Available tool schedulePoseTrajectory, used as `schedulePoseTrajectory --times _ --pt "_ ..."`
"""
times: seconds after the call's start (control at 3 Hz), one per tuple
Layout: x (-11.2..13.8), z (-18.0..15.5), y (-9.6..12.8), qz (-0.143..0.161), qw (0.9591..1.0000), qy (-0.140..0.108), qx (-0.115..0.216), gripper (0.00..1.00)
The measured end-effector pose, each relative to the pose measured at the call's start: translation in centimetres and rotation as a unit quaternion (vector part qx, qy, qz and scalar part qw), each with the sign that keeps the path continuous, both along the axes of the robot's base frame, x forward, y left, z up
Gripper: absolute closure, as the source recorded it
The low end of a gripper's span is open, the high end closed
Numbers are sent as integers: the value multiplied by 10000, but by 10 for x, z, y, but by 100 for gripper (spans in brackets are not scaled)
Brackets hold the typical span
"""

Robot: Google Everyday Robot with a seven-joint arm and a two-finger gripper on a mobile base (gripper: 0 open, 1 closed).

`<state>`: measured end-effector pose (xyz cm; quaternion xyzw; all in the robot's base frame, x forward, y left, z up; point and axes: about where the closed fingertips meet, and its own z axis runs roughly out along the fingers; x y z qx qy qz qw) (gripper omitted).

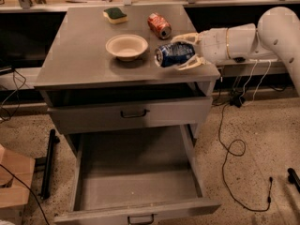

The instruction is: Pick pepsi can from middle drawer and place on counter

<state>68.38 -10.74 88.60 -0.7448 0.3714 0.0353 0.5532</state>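
While the counter [79, 60] spreads wide under my arm [234, 41], the middle drawer [136, 182] below it stands pulled out and bare, so I judge the lift from it done. My gripper [179, 53] reaches in from the right over the counter's front right corner. Its fingers are opening above and below the pepsi can [168, 55], which lies on its side; I cannot tell whether it touches the top. The risk is in letting go: so near the edge, a sideways can could roll off, or roll back toward the red soda can. The red soda can [159, 26] lies farther back.
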Motion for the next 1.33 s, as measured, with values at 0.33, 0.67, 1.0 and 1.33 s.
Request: schedulePoseTrajectory --times 0.33,0.67,1.0,1.33 --pt "27 -9 2 -57 9997 141 -213 54" --pt "48 -12 3 -369 9985 302 -262 30" --pt "48 -13 3 -378 9984 330 -256 8" --pt "48 -13 3 -378 9984 330 -256 0"
